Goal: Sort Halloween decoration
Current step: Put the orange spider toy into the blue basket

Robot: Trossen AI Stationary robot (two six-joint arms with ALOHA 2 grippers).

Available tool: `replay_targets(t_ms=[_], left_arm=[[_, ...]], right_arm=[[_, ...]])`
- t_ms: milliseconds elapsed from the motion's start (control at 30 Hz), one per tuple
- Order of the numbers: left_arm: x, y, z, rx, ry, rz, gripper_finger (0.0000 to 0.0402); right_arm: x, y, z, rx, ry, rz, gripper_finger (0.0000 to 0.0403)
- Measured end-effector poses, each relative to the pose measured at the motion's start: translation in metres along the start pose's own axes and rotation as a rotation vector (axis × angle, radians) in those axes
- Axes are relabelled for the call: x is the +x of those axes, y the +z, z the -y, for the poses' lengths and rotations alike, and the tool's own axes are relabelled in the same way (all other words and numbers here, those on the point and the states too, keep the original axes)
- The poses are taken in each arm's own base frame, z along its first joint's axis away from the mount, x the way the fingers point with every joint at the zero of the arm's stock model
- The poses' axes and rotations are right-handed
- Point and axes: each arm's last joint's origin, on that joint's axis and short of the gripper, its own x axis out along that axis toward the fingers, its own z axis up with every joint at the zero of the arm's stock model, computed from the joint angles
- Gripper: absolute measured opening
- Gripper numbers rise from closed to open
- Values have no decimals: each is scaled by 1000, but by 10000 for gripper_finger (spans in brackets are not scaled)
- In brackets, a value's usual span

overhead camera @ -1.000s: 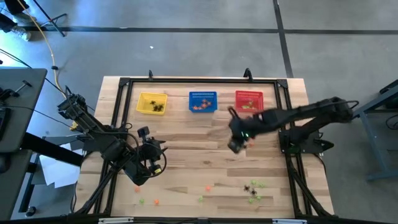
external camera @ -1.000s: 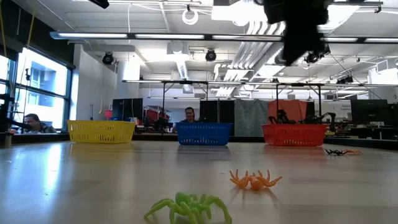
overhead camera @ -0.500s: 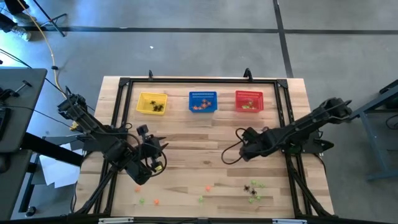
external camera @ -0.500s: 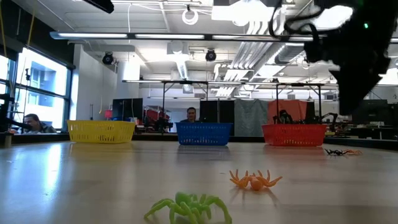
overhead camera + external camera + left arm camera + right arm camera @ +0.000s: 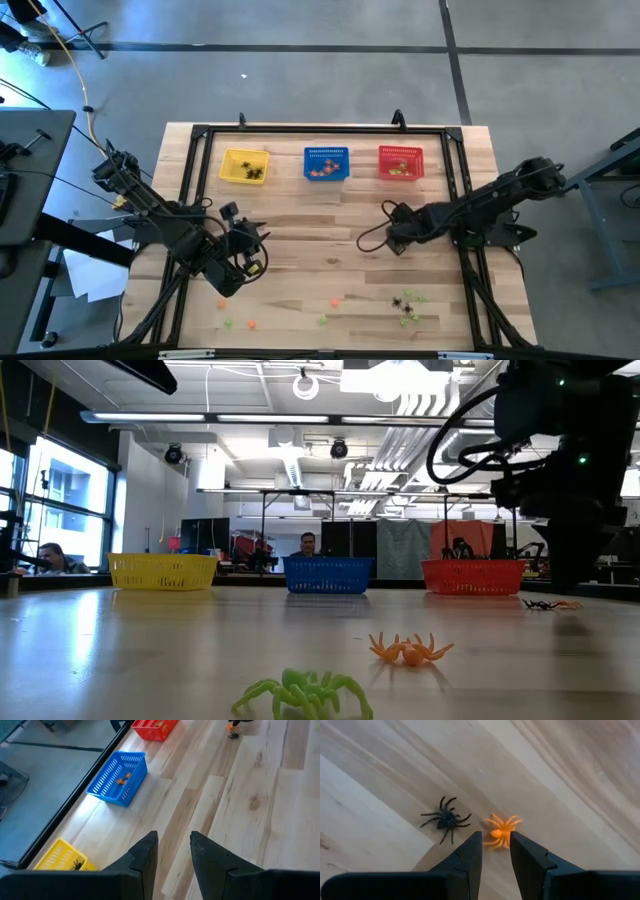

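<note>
The Halloween decoration lies as tiny plastic spiders on the wooden table. A black spider (image 5: 445, 819) and an orange spider (image 5: 501, 831) rest on the wood right under my right gripper (image 5: 495, 845), which points down, open, its fingertips just short of the orange one. In the high view this gripper (image 5: 391, 239) hides both. More trinkets lie near the front edge: three orange ones (image 5: 410, 650), two light green ones (image 5: 305, 692) and a black-and-green cluster (image 5: 407, 304). My left gripper (image 5: 174, 845) hangs open and empty over the table's left part (image 5: 253, 242).
Three mesh baskets stand in a row along the far edge: yellow (image 5: 245, 166), blue (image 5: 326, 163) and red (image 5: 401, 162), each with a few trinkets inside. A black frame (image 5: 200, 135) runs around the table. Bare wood lies between the baskets and both grippers.
My right gripper has come down from high above the table's middle toward the wood, shifting a little toward the right edge, and has tipped to point more steeply down. It now stands low over the black and orange spiders. The trinkets have not moved.
</note>
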Motion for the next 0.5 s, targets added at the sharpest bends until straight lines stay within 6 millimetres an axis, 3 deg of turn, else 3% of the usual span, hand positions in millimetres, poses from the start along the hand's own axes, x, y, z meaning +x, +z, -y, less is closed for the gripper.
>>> replay_targets(t_ms=[500], left_arm=[[0, -1, 1, 0, -18, -21, 101]], right_arm=[[5, 18, 11, -13, 14, -77, 94]])
